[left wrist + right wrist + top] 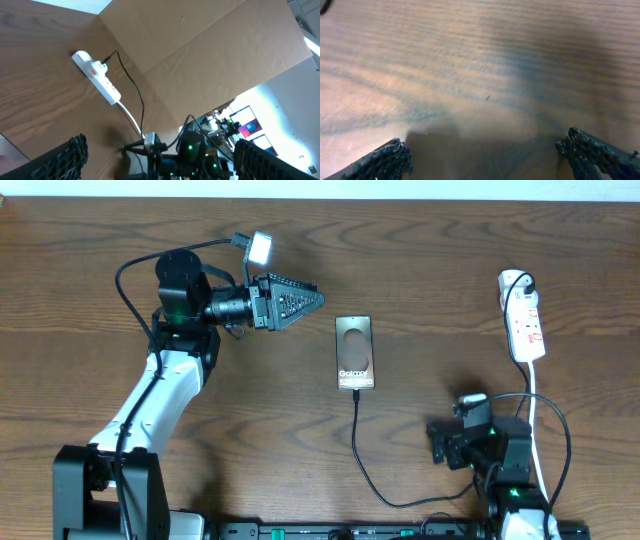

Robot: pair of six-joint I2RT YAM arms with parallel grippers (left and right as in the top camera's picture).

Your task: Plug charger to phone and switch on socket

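The phone (355, 353) lies flat mid-table, its "Galaxy" lettering facing up. The charger (362, 448), a thin black cable, meets the phone's near edge and curves toward the front right. The socket (523, 315) lies at the far right with a white plug in its far end. It also shows in the left wrist view (97, 77). My left gripper (300, 300) hovers left of the phone, turned sideways; its fingers (160, 142) are wide apart and empty. My right gripper (442, 442) is low at the front right, and its fingers (485, 140) are open over bare wood.
A white cord (533, 405) runs from the socket toward the front edge past my right arm. A black cable loops around the right arm base (560, 450). A brown board (210, 45) stands beyond the table in the left wrist view.
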